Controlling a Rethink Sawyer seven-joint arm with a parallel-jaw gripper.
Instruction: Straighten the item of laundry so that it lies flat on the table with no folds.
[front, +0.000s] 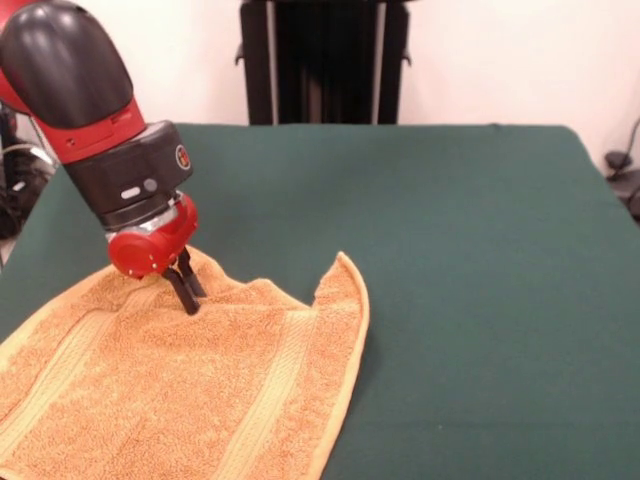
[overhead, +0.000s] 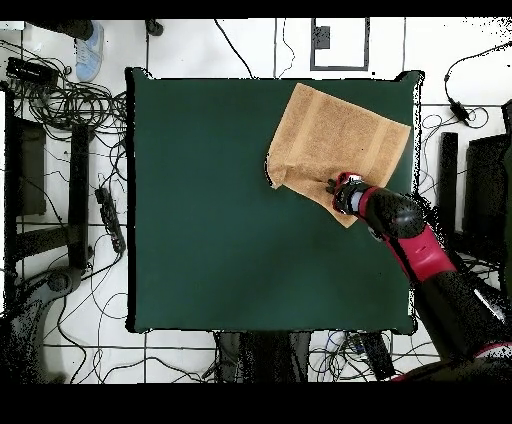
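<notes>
On table (overhead: 220, 220): towel (overhead: 340, 135) diagonal, corner-skewed

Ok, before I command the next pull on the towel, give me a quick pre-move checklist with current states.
1. End effector down on the towel: ok, tips at the cloth near its far edge.
2. Cloth actually pinched: cannot tell.
3. Towel flat: not ok, corner curled up beside a notch in the far edge.
4. Towel fully on the table: ok; the overhead view shows it whole.
5. Free table to drag across: ok, bare green cloth on one side.
</notes>
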